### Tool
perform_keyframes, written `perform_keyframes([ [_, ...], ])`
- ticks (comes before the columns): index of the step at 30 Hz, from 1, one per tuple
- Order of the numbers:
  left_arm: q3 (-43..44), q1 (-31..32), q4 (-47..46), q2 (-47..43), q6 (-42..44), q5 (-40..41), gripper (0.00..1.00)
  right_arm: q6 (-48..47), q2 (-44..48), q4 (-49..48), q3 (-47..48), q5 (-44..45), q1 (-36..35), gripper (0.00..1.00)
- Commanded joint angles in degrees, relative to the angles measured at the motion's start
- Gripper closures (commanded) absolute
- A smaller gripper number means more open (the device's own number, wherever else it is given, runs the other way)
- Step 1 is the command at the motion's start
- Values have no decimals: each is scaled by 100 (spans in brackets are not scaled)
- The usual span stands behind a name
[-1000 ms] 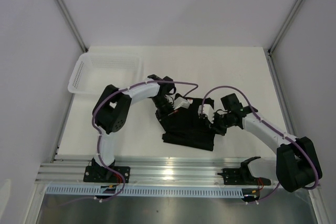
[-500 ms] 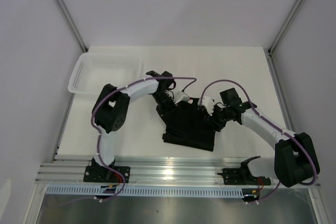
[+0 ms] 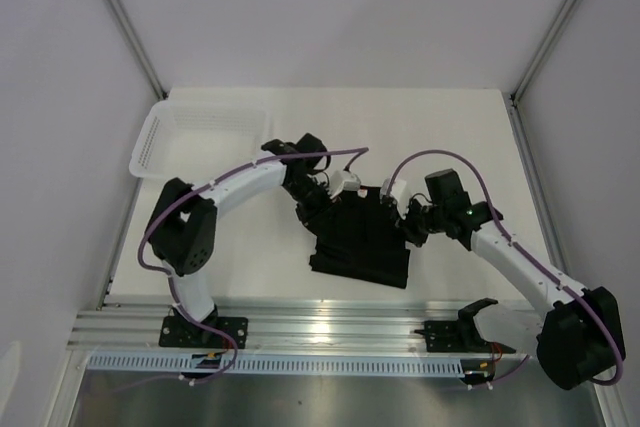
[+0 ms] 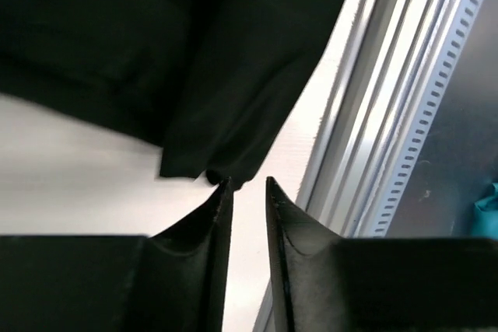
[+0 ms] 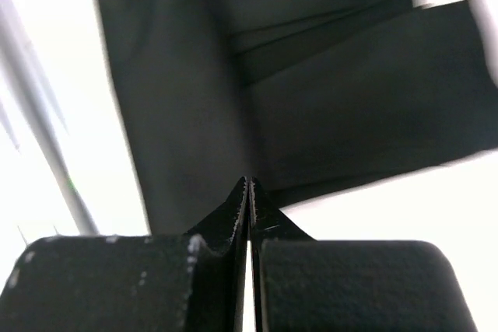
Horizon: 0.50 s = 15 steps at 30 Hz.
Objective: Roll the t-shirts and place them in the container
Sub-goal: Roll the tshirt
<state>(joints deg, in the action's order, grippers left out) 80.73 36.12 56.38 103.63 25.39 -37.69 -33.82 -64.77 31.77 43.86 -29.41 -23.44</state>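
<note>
The plain black cloth t-shirt (image 3: 362, 245) lies folded at frame centre, unrolled. We judge the grip is being set: left gripper (image 4: 247, 184) slightly spread at a corner, right gripper (image 5: 248, 184) pressed together. Next, both must pinch one edge.

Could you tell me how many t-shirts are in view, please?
1. The black t-shirt lies folded in the middle of the table; another underneath it cannot be ruled out.
</note>
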Motion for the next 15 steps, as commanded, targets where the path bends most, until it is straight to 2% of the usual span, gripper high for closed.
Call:
perform_keyframes([
  [1,-234,281,-443,279,-287,-257,72,-484,149,-241,-667,-768,-125,100],
  [5,-14,282,-776,605,-508,-143,71,-731,-218,-285,-826,-663,-143,100],
  [9,250,282,-585,1087,-570,-81,73,-801,-650,-346,-808,-487,-178,100],
  [15,320,124,-716,1238,-868,341,72,-652,-1046,-760,-765,-57,-161,100],
])
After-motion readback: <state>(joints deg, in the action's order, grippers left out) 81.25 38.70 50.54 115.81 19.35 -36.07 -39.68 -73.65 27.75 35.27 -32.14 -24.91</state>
